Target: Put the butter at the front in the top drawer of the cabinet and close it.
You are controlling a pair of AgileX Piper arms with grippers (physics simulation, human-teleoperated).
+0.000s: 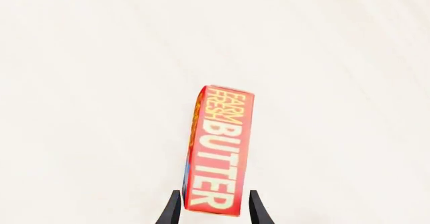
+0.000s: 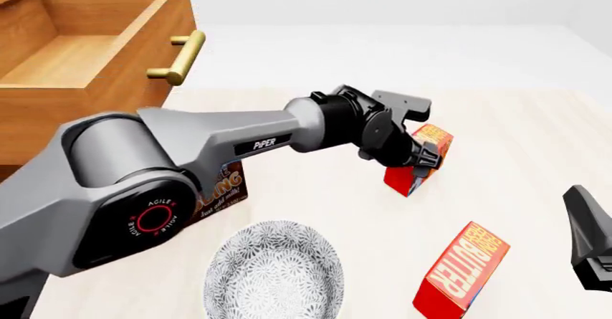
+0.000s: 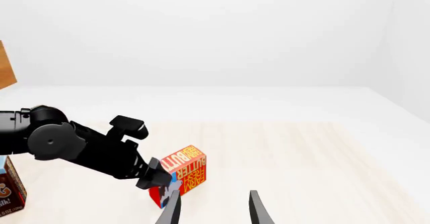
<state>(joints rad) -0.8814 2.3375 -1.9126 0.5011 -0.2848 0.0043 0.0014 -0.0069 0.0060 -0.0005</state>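
So the left gripper (image 2: pixel 426 163) has its fingers open on either side of the butter (image 2: pixel 422 160), the carton still on the table (image 2: pixel 517 140), presumably soon to be carried. The top drawer (image 2: pixel 91 54) sits pulled open, well behind and to the left of that gripper, ready to take it. A second butter carton (image 2: pixel 461 268) lies nearer than that one. The right gripper (image 3: pixel 212 209) hangs empty, fingers spread, off to the side and out of the way.
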